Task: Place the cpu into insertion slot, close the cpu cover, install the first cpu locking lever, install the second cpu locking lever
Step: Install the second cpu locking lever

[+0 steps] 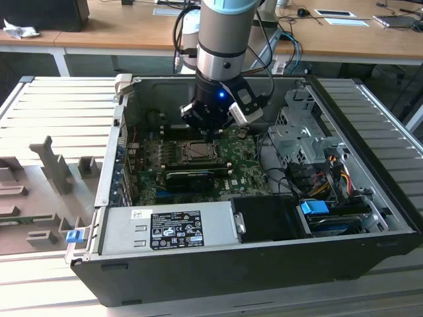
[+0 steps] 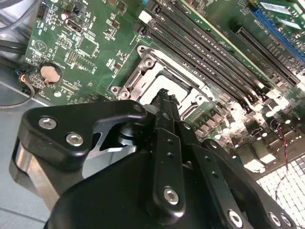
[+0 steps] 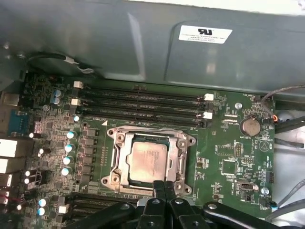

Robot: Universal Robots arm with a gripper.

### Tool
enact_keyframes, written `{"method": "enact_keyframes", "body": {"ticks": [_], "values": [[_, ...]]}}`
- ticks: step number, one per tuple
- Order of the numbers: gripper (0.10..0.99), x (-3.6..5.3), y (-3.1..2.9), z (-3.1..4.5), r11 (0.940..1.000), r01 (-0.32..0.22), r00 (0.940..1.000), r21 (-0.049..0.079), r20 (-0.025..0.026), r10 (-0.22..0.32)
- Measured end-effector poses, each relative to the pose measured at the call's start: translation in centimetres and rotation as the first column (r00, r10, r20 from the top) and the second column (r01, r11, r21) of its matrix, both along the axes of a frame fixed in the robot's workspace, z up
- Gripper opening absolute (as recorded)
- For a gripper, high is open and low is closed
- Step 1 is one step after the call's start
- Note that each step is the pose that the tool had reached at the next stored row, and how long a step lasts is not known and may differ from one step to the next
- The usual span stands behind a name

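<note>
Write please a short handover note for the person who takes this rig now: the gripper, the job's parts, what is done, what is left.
Gripper: fingers shut together, empty, tips at the socket's edge.
The cpu already lies in the insertion slot, silvery top up.
The cpu cover looks lowered around the chip, though whether it is fully seated is unclear.
Left: both locking levers; their state cannot be told.

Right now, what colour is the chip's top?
Pale silvery-grey cpu, best in the first wrist view.

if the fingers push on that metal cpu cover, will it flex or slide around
The cpu cover looks like thin sheet metal framing a big cut-out, so it probably flexes slightly. It appears closed flat over the cpu and pinned at its corners, so sliding seems unlikely. Its bare metal likely lets the fingers slip.
</note>
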State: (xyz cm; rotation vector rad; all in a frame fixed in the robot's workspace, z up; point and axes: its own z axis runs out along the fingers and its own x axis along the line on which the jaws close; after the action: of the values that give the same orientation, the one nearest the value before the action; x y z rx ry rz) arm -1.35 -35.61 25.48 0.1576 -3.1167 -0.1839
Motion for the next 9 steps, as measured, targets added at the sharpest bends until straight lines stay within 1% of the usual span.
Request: {"method": "enact_keyframes", "body": {"ticks": [1,4,9], "values": [[0.106,0.0,-0.05,0.15,1.0,0.0,1.0,0.0,0.0001,0.0],[0.106,0.0,-0.34,0.18,1.0,0.0,1.0,0.0,0.0,0.0],[0.106,0.0,-1.22,0.18,1.0,0.0,1.0,0.0,0.0,0.0]]}}
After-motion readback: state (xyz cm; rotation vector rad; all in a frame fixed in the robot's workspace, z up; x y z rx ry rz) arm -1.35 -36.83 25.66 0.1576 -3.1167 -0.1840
